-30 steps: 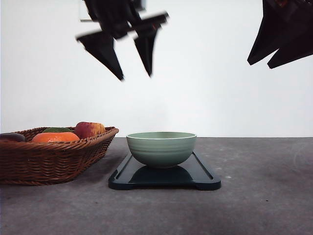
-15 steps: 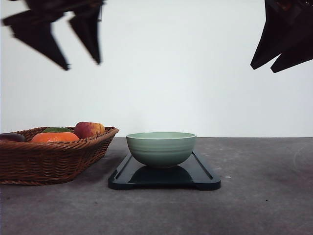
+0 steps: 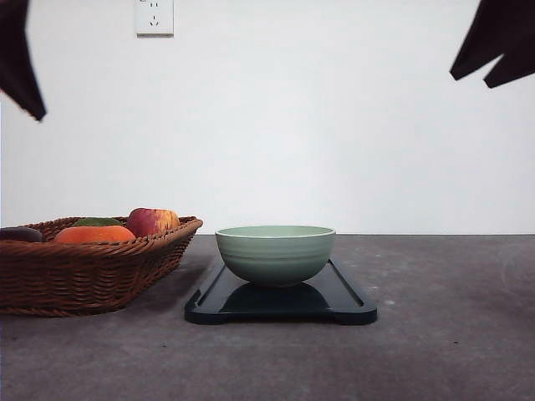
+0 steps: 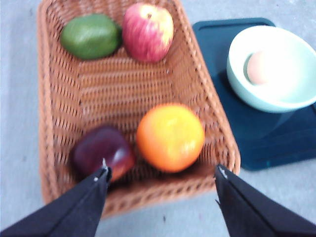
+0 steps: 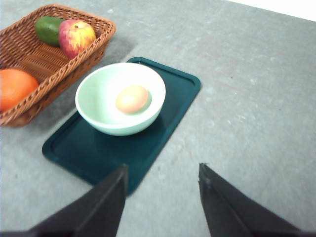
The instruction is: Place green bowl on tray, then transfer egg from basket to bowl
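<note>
Egg (image 5: 132,98) transfer is looking finished, judging by how things are lying now. Front view: the green bowl (image 3: 276,254) is sitting on the dark tray (image 3: 351,302) in the middle of the grey worktop (image 3: 435,334), with the wicker basket (image 3: 84,276) just beside the tray toward the worktop's left edge. The left tool (image 3: 21,58) and right tool (image 3: 493,46) are hanging high above the left and right sides, well apart from everything.

Left wrist view: the left tool (image 4: 160,173) is hovering over the basket (image 4: 118,89) with its fingers spread wide and gripping nothing. An orange (image 4: 170,137), a red apple (image 4: 147,32), a green fruit (image 4: 91,35) and a dark purple fruit (image 4: 102,153) are lying inside; the egg (image 4: 258,67) is resting in the bowl (image 4: 291,94).

Right wrist view: the right tool (image 5: 163,173) is likewise gaping wide and carrying nothing, hovering near the tray (image 5: 89,148). The bowl (image 5: 101,106) is holding the egg, so both steps appear done and nothing seems left.
</note>
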Motion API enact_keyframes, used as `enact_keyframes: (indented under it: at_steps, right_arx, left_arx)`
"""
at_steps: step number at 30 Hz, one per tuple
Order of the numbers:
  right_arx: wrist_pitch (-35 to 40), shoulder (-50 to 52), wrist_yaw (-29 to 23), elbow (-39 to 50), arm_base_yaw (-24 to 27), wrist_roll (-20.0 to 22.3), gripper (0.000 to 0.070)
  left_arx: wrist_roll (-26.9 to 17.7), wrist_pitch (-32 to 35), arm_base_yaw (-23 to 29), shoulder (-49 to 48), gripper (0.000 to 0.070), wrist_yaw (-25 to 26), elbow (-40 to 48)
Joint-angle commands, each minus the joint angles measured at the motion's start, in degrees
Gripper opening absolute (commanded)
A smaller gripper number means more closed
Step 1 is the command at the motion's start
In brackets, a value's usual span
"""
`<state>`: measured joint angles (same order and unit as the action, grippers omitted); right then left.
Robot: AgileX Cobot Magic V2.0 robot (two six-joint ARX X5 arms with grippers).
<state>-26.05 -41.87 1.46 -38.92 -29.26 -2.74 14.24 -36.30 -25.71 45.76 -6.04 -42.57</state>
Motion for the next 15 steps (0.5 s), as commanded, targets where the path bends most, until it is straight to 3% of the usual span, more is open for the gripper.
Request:
enact_keyframes:
  at_steps: [1, 11, 12, 13, 14, 15]
  right_arx:
    - [-1.18, -0.32, -0.02, -0.02, -0.40, 0.94, 0.0283]
    - [-4.17, -0.32, 0.00, 0.02, -0.35, 1.50, 0.0283]
    - [-4.10, -0.32, -0.04, 0.02, -0.35, 1.48, 0.0250]
    - [-3.97, -0.32, -0.08, 0.02, -0.35, 1.46, 0.0176]
    - [-4.00, -0.32, -0.04, 0.02, -0.35, 1.44, 0.0044]
    - [-4.01, -0.33, 0.06, 0.02, -0.35, 1.34, 0.0008]
  left_arx:
    - [0.94, -0.26, -0.15, -1.19, 0.0425, -0.15, 0.73]
    - [1.47, -6.30, -0.17, -7.23, 0.0424, -0.15, 1.86]
    - [1.46, -6.36, -0.17, -7.52, 0.0371, -0.15, 1.86]
    - [1.45, -6.36, -0.17, -7.77, 0.0257, -0.15, 1.86]
    - [1.46, -6.57, -0.17, -8.01, 0.0064, -0.14, 1.86]
    - [1.45, -6.64, -0.17, -8.27, 0.0005, -0.13, 1.86]
